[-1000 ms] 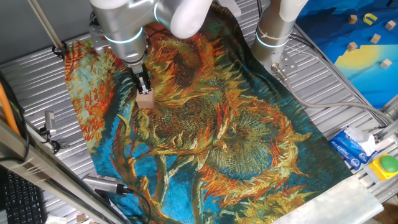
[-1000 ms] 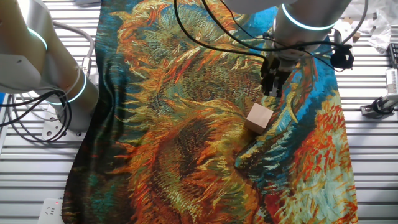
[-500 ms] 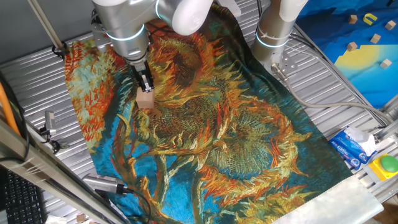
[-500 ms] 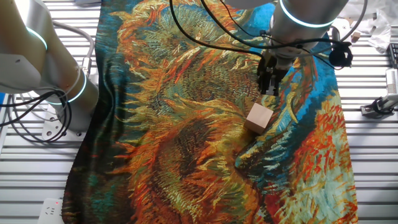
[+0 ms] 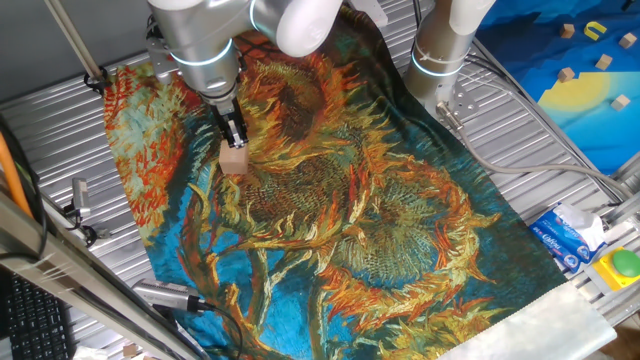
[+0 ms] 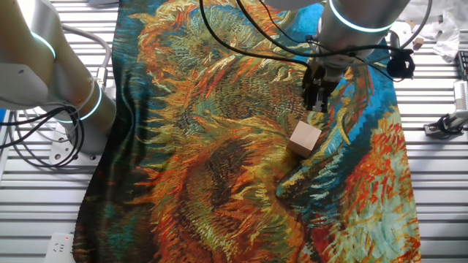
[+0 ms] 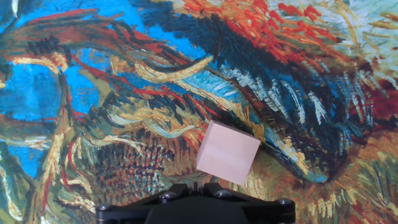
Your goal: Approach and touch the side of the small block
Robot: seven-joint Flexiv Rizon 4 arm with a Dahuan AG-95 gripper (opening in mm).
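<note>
The small block (image 5: 234, 161) is a plain light-tan wooden cube lying on the sunflower-print cloth (image 5: 380, 220). It also shows in the other fixed view (image 6: 305, 139) and in the hand view (image 7: 228, 152). My gripper (image 5: 233, 137) points down with its two dark fingers closed together and nothing between them. In the other fixed view the gripper (image 6: 316, 107) hangs just behind the block's far side, a small gap apart. In the hand view the gripper (image 7: 196, 185) sits at the bottom edge, with the block right ahead and slightly right.
A second arm's base (image 5: 440, 50) stands at the cloth's far edge and shows in the other fixed view (image 6: 73, 95). A blue and yellow mat (image 5: 590, 70) with tiny wooden pieces lies at the right. A green button (image 5: 625, 262) and cables lie on the metal table.
Over the last second the gripper shifted slightly away from the block and a little upward. It has held still for the last half second. The block has not moved.
</note>
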